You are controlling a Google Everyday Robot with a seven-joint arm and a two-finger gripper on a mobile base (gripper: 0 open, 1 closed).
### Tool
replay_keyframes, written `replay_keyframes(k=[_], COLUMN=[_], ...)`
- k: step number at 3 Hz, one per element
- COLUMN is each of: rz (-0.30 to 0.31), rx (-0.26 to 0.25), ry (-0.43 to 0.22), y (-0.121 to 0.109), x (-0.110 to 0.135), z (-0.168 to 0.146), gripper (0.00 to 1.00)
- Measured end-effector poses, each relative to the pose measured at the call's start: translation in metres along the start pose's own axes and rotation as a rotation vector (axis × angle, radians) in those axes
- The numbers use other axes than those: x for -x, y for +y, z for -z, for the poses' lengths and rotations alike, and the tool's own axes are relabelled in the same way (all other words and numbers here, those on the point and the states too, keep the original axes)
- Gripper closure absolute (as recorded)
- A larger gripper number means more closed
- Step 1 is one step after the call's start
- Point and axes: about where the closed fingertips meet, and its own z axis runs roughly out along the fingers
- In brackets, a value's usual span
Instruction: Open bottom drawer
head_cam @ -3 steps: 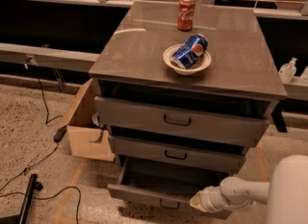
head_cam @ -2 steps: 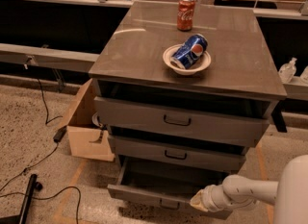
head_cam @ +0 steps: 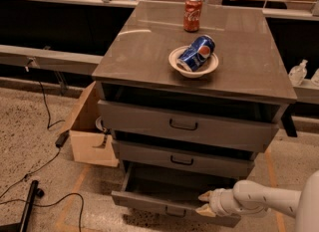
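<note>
The bottom drawer (head_cam: 149, 201) of the grey metal cabinet stands pulled out, its plain grey interior showing and its small dark loop handle (head_cam: 175, 212) on the front. My gripper (head_cam: 205, 202) sits at the drawer's front right, over its top edge, on a white arm coming in from the lower right. Two cream fingertips (head_cam: 205, 195) point left with a small gap between them. They hold nothing that I can see. The two taller drawers (head_cam: 184, 125) above are slightly out.
A red soda can (head_cam: 192, 13) and a white bowl (head_cam: 193, 61) with a blue Pepsi can stand on the cabinet top. An open cardboard box (head_cam: 90, 131) sits on the floor at the left. Black cables (head_cam: 47, 114) trail over the speckled floor.
The view of the cabinet is unchanged. The gripper stays at the bottom drawer's front right and the drawer stays pulled out about the same.
</note>
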Motion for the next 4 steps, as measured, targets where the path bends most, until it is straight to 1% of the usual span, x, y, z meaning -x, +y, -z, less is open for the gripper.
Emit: replay_keyframes(k=[1, 2, 3, 4], rz=[0.01, 0.018, 0.022, 0.025], rx=[-0.039, -0.069, -0.085, -0.079], ry=[-0.014, -0.024, -0.016, -0.009], y=[-0.018, -0.034, -0.048, -0.057], x=[0.0, 0.001, -0.006, -0.015], z=[-0.003, -0.005, -0.018, -0.036], gripper=[0.83, 1.0, 1.0, 1.0])
